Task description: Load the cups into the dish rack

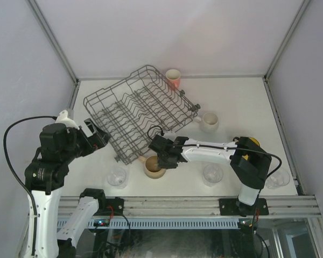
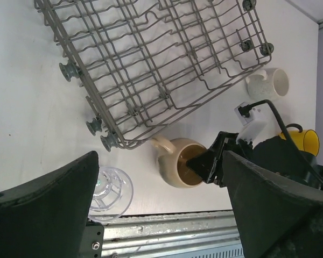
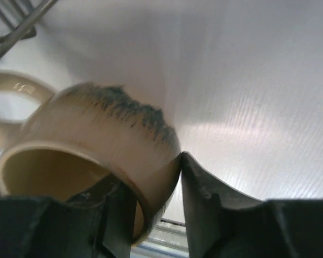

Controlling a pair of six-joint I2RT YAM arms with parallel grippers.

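The dark-grey wire dish rack (image 1: 140,110) sits at an angle on the table and holds no cups. My right gripper (image 1: 164,159) is shut on the wall of the tan mug (image 1: 154,166), just off the rack's near corner. In the right wrist view one finger is inside the mug (image 3: 97,129) and the other finger (image 3: 204,193) presses its outside. My left gripper (image 1: 97,137) is open and empty, left of the rack. A pink tumbler (image 1: 173,78), a white mug (image 1: 209,121), a yellow mug (image 1: 251,142) and clear glass tumblers (image 1: 117,177) (image 1: 212,173) (image 1: 278,179) stand around the table.
In the left wrist view the rack (image 2: 151,59), its side wheels (image 2: 70,70), the tan mug (image 2: 175,164), a glass (image 2: 110,188), the white mug (image 2: 269,83) and the yellow mug (image 2: 301,141) show. A metal rail (image 1: 177,204) runs along the near edge.
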